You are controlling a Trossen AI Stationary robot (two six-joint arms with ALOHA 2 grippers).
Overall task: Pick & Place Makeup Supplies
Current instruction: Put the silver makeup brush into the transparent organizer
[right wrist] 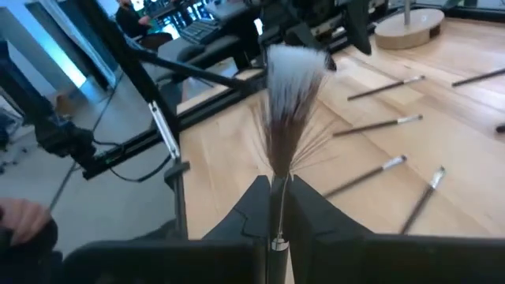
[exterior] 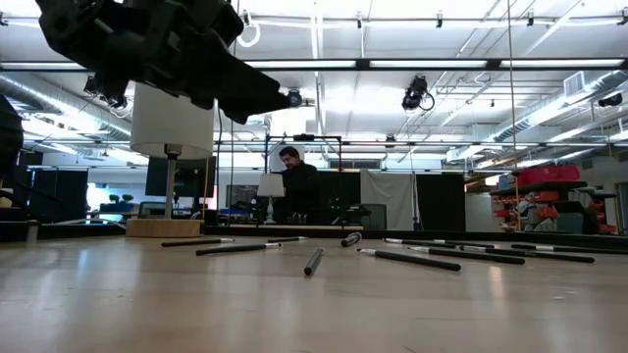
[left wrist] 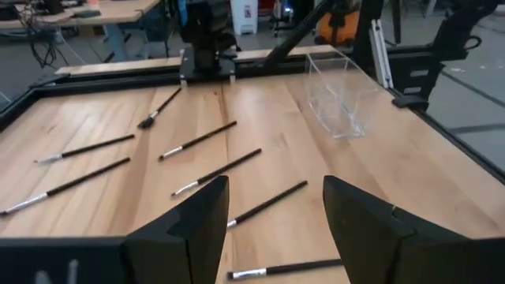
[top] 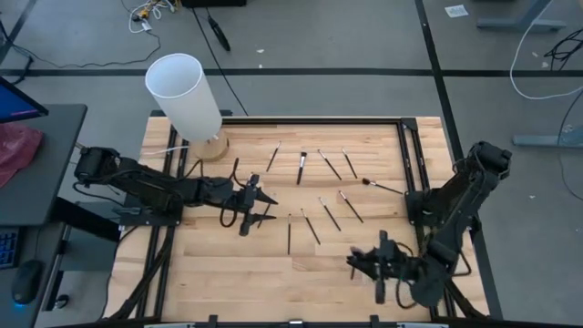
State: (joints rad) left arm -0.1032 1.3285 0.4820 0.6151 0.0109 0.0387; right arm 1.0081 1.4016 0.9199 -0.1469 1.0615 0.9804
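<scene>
**Right arm holds a fan brush; left stands empty above the scatter**

Meanwhile the right gripper (right wrist: pixel 276 207) has its fingers pinched on the bristle base of a fan brush (right wrist: pixel 288 95), whose splayed bristles rise straight out beyond the fingertips. The grip looks narrow, so the brush could swivel or slide out if the arm swings quickly. The left gripper (left wrist: pixel 276 217) has its fingers half open with nothing between them; one brush (left wrist: pixel 267 203) lies on the table (left wrist: pixel 260 102) just ahead of the gap, and the other makeup brushes (top: pixel 301 167) lie scattered farther out. A clear container (left wrist: pixel 338 99) sits well beyond those fingers. Descending off-centre could roll the round handle aside.
</scene>
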